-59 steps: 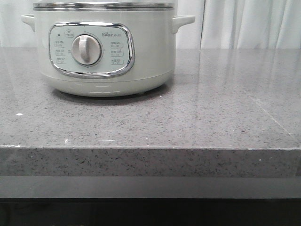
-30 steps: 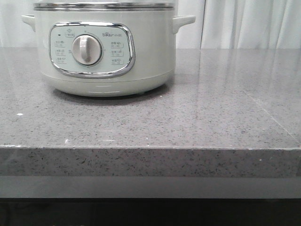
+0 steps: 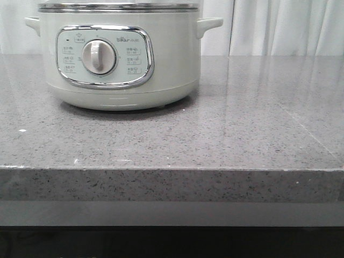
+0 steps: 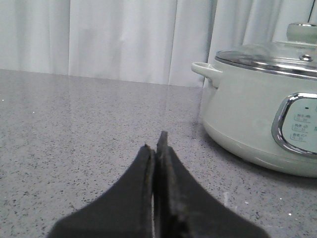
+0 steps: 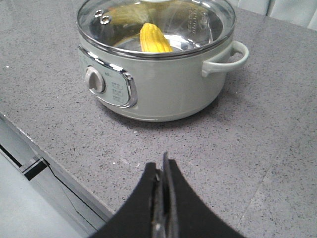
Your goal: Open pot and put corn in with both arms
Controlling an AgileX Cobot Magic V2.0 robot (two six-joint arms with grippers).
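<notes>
Pot (image 5: pixel 158 64) on table (image 5: pixel 237 163), lid (image 5: pixel 198 20) on, corn (image 5: pixel 152 38) inside under glass. Left gripper (image 4: pixel 157 148) and right gripper (image 5: pixel 162 171) both pressed together, empty, clear of pot. Risks: careless arm swing nudges pot handle (image 5: pixel 227 58), shifts pot; lid possibly seated crooked, cannot tell.

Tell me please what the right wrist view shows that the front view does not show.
Only the right wrist view shows the glass lid from above, closed on the pot, with the corn visible through it inside. It also shows the right gripper, its fingers pressed together and holding nothing. Only the front view shows the front edge of the countertop and the control panel head-on. Both show the pot with its round dial, standing on the grey speckled countertop.
</notes>
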